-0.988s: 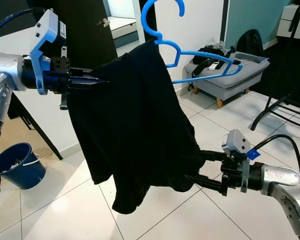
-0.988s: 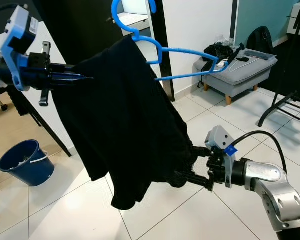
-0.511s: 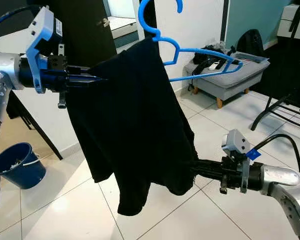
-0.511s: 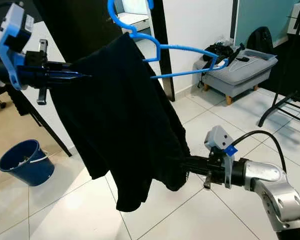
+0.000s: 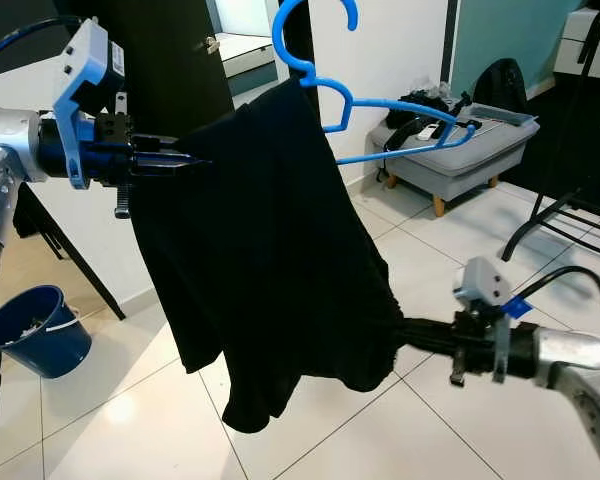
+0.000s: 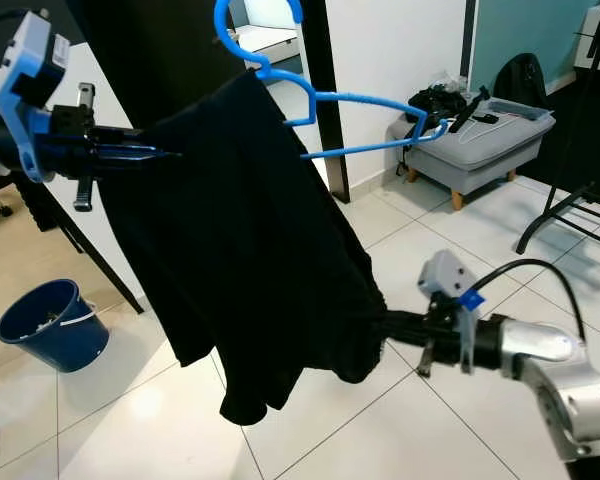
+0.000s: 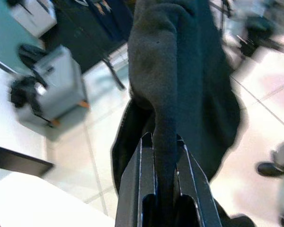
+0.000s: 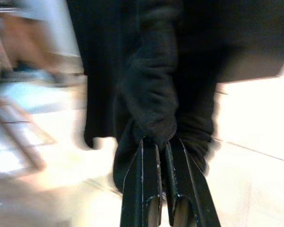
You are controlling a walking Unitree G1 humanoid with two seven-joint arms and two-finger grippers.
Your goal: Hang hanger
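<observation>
Black garment (image 5: 270, 250) covers half the blue hanger (image 5: 380, 110), its cloth pinched by both jaws' tips.

I see the black garment (image 5: 265, 260) hiding one shoulder of the blue hanger (image 5: 380, 110); the right wrist view is blurred, its background unreadable.

The left gripper (image 5: 195, 161) was held high and level, fingers pinched on cloth. The right gripper (image 5: 400, 335) was extended low, fingers likewise clamped.
</observation>
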